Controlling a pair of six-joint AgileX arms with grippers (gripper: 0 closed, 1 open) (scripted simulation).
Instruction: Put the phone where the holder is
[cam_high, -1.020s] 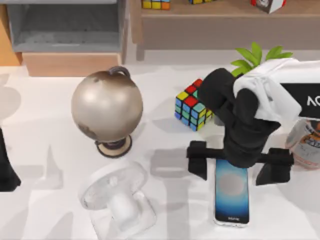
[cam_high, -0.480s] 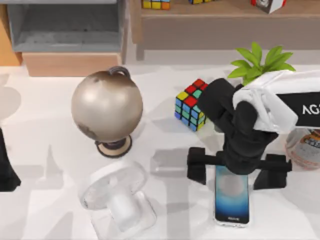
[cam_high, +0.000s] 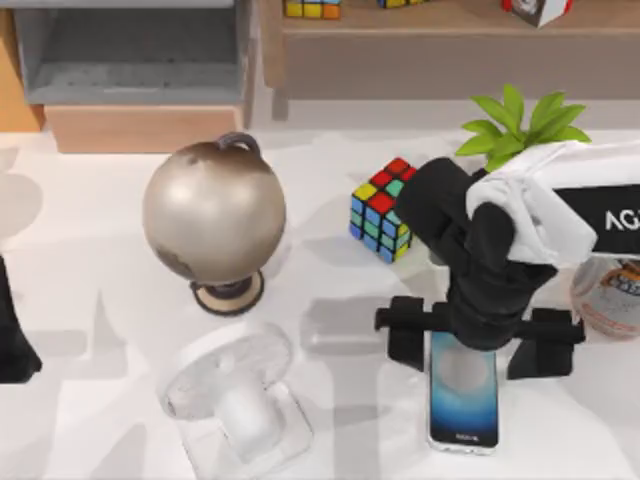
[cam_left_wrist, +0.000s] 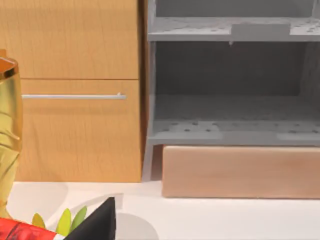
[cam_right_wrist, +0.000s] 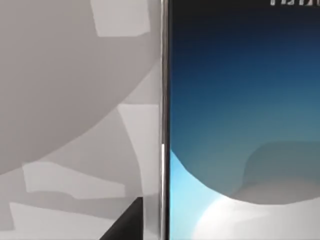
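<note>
Right gripper (cam_high: 478, 341) sits over the far end of the phone (cam_high: 463, 395), fingers spread wide to either side of it, not gripping. Phone lies flat, screen up, on the table (cam_high: 90, 290) at front right. Holder (cam_high: 235, 400) stands front centre, well apart from phone, near the globe (cam_high: 213, 212). Left arm (cam_high: 12, 330) parked at left edge.

A white tabletop (cam_high: 90, 260) carries soft grey shadows. Along its far edge stand a grey open shelf unit (cam_high: 130, 50) on a pale wooden base, an orange-wood cabinet (cam_left_wrist: 70, 90) with a slim metal handle, and a brown wooden shelf (cam_high: 400, 45).
</note>
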